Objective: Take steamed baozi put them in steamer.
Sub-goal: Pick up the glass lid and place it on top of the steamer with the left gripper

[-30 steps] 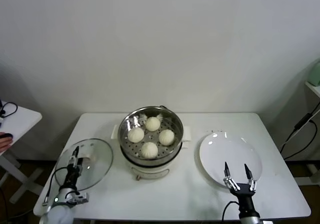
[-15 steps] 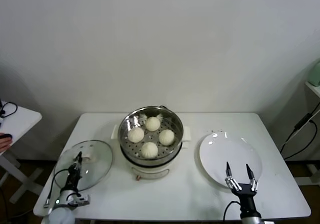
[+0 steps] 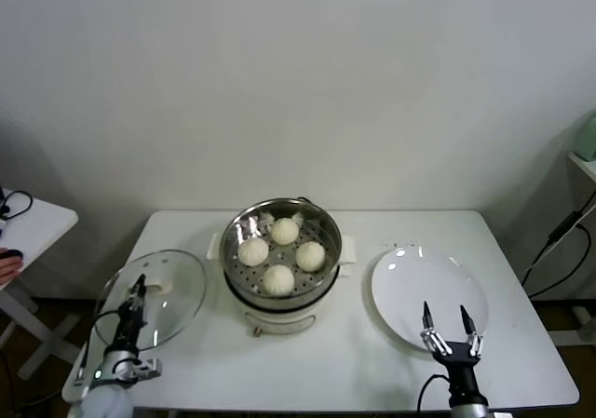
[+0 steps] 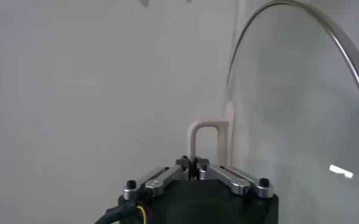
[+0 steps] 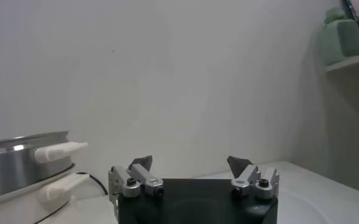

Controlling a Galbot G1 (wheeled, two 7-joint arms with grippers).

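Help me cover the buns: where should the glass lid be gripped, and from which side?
By its cream loop handle, approached from the table's front edge. The arch gives fingers a bar to pinch; the glass lid itself is too broad. The left gripper is shut on it.

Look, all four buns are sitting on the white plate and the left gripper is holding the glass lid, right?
Not quite. The buns sit in the steamer, as the head view shows; the white plate holds none. The left gripper does hold the glass lid by its handle.

Table (image 3: 521,362): steamer (image 3: 282,292) at centre, four steamed baozi (image 3: 278,278) on its tray; glass lid (image 3: 172,299) to its left; plate (image 3: 428,292) to its right.
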